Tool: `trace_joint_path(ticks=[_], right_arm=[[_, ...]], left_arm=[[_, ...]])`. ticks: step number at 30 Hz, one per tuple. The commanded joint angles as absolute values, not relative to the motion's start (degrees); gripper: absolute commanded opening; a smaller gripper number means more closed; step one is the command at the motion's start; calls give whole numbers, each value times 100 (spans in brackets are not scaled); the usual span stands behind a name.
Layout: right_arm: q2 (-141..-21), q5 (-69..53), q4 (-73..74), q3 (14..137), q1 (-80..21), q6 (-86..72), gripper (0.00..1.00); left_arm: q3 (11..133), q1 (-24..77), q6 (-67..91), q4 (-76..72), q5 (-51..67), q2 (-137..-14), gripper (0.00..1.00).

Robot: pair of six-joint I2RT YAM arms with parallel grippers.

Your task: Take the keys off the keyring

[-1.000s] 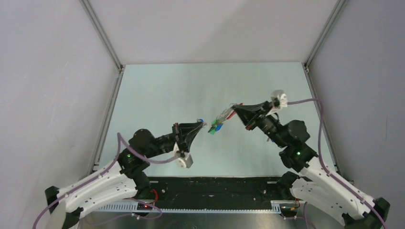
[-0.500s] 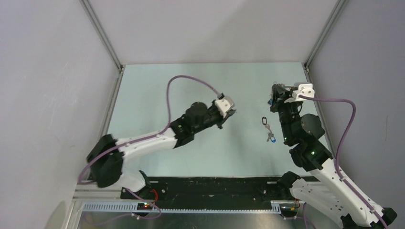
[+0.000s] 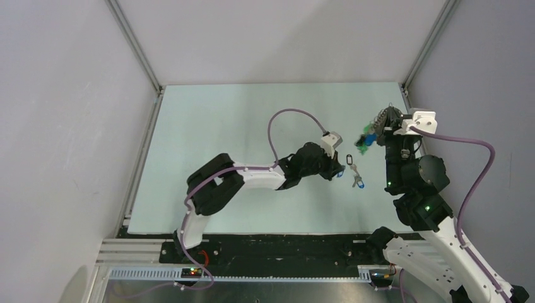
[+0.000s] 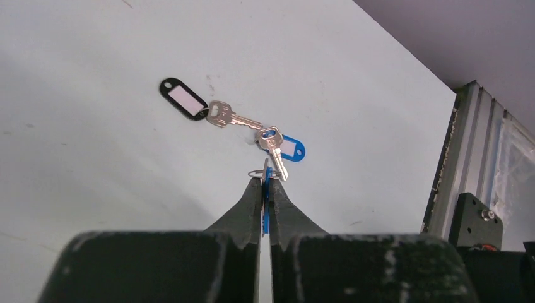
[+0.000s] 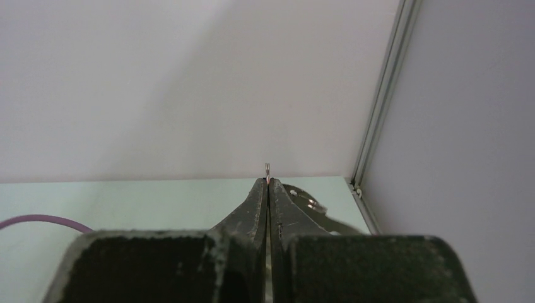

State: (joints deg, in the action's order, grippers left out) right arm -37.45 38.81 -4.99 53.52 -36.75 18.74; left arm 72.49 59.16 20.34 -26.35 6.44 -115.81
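Observation:
My right gripper (image 3: 381, 126) is raised at the right side, shut on the keyring (image 3: 382, 116). Green- and blue-capped keys (image 3: 364, 137) hang from it. In the right wrist view the jaws (image 5: 267, 181) pinch a thin metal edge, and part of the ring (image 5: 309, 201) shows to their right. My left gripper (image 3: 337, 166) reaches far right, low over the table. In the left wrist view it (image 4: 265, 180) is shut on a blue-capped key (image 4: 265, 211) with a small wire ring at the tips.
Two loose keys lie on the table just ahead of my left gripper: one with a black tag (image 4: 183, 99) (image 3: 350, 161), one with a blue tag (image 4: 285, 146) (image 3: 358, 184). The metal frame rail (image 4: 470, 151) runs along the table's right edge.
A second ago both grippers held the bunch between them at mid-table. My left gripper has since swung right to the loose keys, holding a blue key. My right gripper has moved up and to the right.

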Motion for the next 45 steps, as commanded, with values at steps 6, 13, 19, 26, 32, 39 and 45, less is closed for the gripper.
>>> trace_joint_path(ticks=[6,13,19,26,32,39,45], right_arm=[[-3717,3785,-353,5630,-3583,1664,0],[-3696,3664,134,5634,-3522,1477,0],[-3723,2781,1299,5650,-3507,825,0],[-4100,1459,2236,5684,-3540,405,0],[-5291,530,1682,5722,-3684,197,0],[-7882,-576,-1002,7759,-3927,-233,0],[-10073,-1615,-626,11543,-3976,-691,56]], left_arm=[[8053,5879,3610,-3007,805,-12393,43],[7222,5680,3275,-3086,349,-11437,86],[5530,5182,2777,-3099,-362,-9262,98],[3964,3809,3013,-945,-1743,-5857,100],[4123,3570,2344,1089,-2961,-3896,100],[4275,3554,1590,1606,-4116,-2495,100],[4356,3558,1087,1687,-4668,-1926,100]])
